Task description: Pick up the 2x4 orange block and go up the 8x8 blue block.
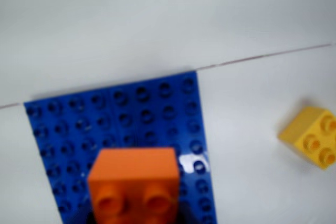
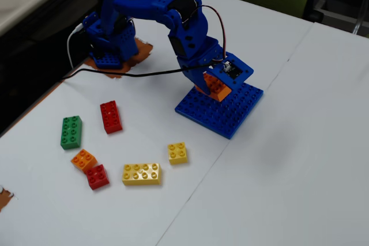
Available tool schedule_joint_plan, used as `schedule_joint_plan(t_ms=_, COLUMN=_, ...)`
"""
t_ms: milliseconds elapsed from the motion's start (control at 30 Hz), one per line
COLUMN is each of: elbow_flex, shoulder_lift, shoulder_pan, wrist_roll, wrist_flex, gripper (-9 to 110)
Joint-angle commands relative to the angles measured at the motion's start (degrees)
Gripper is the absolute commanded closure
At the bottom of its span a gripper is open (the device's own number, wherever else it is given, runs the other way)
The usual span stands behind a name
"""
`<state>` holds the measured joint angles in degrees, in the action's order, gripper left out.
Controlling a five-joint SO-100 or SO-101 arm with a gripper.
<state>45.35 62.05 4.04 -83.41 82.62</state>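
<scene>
White table [image 2: 300,159] is carrying everything; a seam line is running across it in both views. Blue arm [image 2: 173,21] is standing near the far left corner of the table and is reaching down over the blue baseplate [image 2: 230,116], which is lying flat near the middle of the table, beside the seam.

The fingers [image 2: 214,84] are clenching the orange block [image 2: 215,87], holding it over the far part of the baseplate. Whether the block is touching the studs or hanging just above them cannot be told. In the wrist view the orange block [image 1: 134,184] is filling the bottom middle, studs facing the camera, with the baseplate [image 1: 79,129] spreading behind it.

Loose bricks are lying toward the near left edge of the table: a long yellow brick [image 2: 141,173], a green brick [image 2: 71,131], a red brick [image 2: 110,117], a small yellow brick [image 2: 177,152], a small red brick [image 2: 97,177] and a small orange brick [image 2: 84,159], the last two touching. The small yellow brick [image 1: 311,136] is also showing at the right of the wrist view.
</scene>
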Motion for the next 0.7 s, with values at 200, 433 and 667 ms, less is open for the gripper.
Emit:
schedule_joint_plan(t_ms=200, elbow_flex=-1.1, shoulder_lift=4.3, shoulder_pan=-0.7, wrist_roll=1.0, wrist_flex=1.1, gripper=96)
schedule_joint_plan(t_ms=433, elbow_flex=-1.1, shoulder_lift=4.0, shoulder_pan=-1.1, wrist_roll=1.4, wrist_flex=1.5, gripper=96)
schedule_joint_plan(t_ms=667, elbow_flex=-1.1, shoulder_lift=3.9, shoulder_pan=-1.6, wrist_roll=1.7, wrist_flex=1.6, gripper=96)
